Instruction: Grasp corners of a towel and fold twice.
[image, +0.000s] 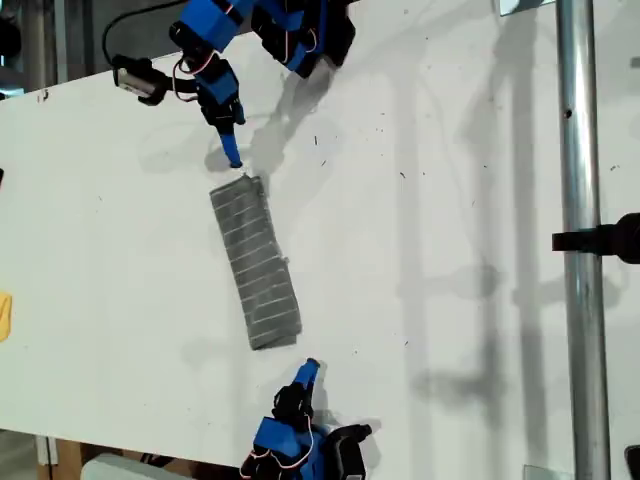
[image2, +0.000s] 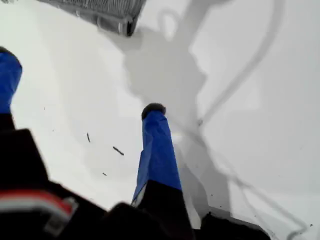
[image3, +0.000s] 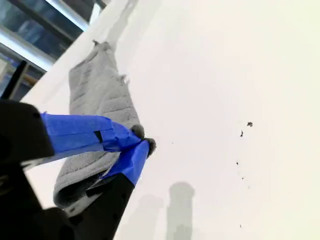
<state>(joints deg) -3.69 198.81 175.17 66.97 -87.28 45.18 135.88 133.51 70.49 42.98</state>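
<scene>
The towel (image: 255, 262) lies folded into a strip on the desk (image: 450, 250), long axis running between both arms. My first end effector (image2: 80, 107) gapes; my second end effector (image3: 142, 140) is closed, empty, beside one end.

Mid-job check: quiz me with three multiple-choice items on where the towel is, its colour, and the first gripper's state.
1. In the exterior view, the towel lies:
A. between the two arms
B. by the metal pole
C. hanging off the table

2. The towel is:
A. red
B. grey with white stripes
C. yellow

3. My first gripper is:
A. shut on the towel
B. shut, empty
C. open, empty

Answers:
1 A, since an arm reaches toward each of its short ends.
2 B, since thin white lines cross the grey cloth.
3 C, since its fingers stand apart over bare table, short of the towel.
</scene>
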